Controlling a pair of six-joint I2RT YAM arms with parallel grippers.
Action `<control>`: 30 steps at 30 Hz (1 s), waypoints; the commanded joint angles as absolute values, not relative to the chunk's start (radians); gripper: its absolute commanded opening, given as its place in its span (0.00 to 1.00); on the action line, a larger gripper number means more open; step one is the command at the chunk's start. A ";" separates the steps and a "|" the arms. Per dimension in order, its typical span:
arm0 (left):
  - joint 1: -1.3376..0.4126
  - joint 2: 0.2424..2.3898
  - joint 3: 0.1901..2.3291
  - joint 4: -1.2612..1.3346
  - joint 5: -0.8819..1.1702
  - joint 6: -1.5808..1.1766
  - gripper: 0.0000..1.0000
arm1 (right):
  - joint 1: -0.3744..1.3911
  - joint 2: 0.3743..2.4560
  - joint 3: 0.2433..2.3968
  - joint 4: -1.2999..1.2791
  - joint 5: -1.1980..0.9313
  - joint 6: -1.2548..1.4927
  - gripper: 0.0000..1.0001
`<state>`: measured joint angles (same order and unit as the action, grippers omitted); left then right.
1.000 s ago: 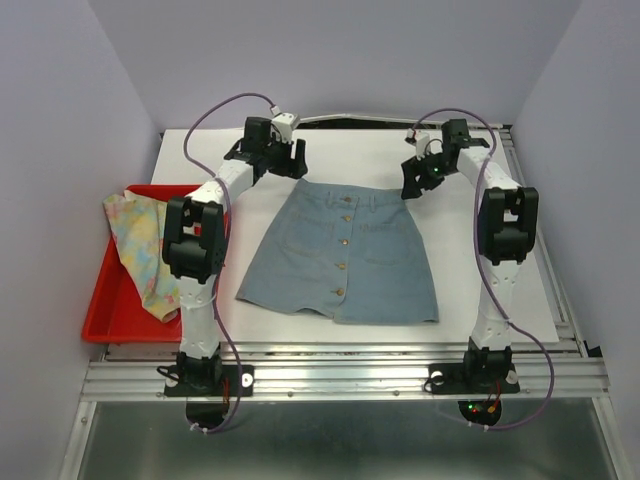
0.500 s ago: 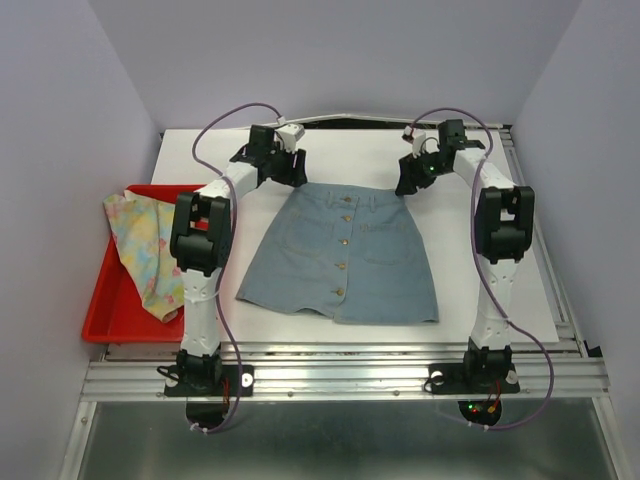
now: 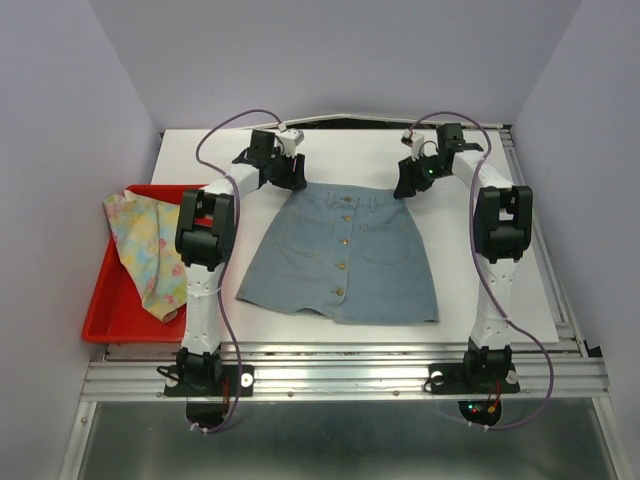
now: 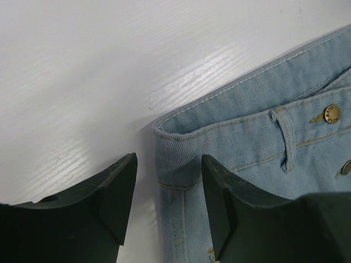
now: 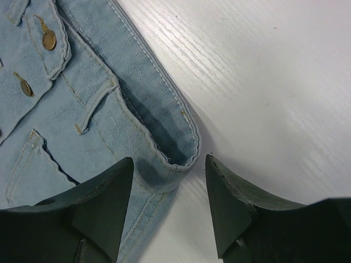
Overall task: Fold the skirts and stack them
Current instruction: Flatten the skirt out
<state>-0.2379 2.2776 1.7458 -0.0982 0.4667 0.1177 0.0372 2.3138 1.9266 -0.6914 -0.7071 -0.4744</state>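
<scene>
Light blue denim skirt w/ a centre row of brass buttons (image 3: 340, 255) lay flat on the white worktop (image 3: 470, 270), waistband at the far side, hem toward the arm bases. Pastel floral-print cloth skirt (image 3: 140, 245) lay crumpled in the red plastic tray (image 3: 100, 325) at the worktop's left edge, draped over the tray's far left corner and well apart from the denim one.

Both arms reached to the far end of the denim skirt, one at each waistband corner. Left claw (image 4: 168, 164) was partly open w/ nothing gripped. The skirt's left waistband corner sat in the gap betw. its dark fingers, one finger over bare worktop, the other over denim near a belt loop (image 4: 285, 137). Right claw (image 5: 169, 161) was likewise partly open & held nothing, straddling the right waistband corner, w/ one finger over the denim beside a pocket edge (image 5: 38, 153) and the other over bare worktop. Whether the fingertips touched cloth or worktop couldn't be told from either wrist view.
</scene>
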 commanded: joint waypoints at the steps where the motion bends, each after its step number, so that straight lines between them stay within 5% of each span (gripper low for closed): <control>1: -0.230 2.287 1.819 -0.081 0.500 0.103 0.61 | 0.041 2.321 1.914 -0.687 -0.721 -0.483 0.61; 15: -0.230 2.301 1.835 -0.083 0.551 0.109 0.55 | 0.041 2.315 1.919 -0.680 -0.730 -0.499 0.46; 17: -0.230 2.296 1.827 -0.080 0.552 0.110 0.44 | 0.041 2.312 1.916 -0.680 -0.730 -0.497 0.41; 20: -0.230 2.281 1.807 -0.066 0.551 0.104 0.13 | 0.041 2.304 1.910 -0.667 -0.732 -0.468 0.15; 22: -0.229 2.255 1.789 -0.063 0.554 0.097 0.00 | 0.041 2.292 1.907 -0.667 -0.727 -0.445 0.06; 30: -0.158 2.095 1.683 0.023 0.600 -0.078 0.00 | -0.090 2.236 1.956 -0.673 -0.776 -0.236 0.01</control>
<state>-0.2161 2.2177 1.6733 -0.0631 0.5678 0.0326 0.0025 2.2967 1.8984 -0.6880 -0.7403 -0.3565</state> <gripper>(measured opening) 0.051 0.056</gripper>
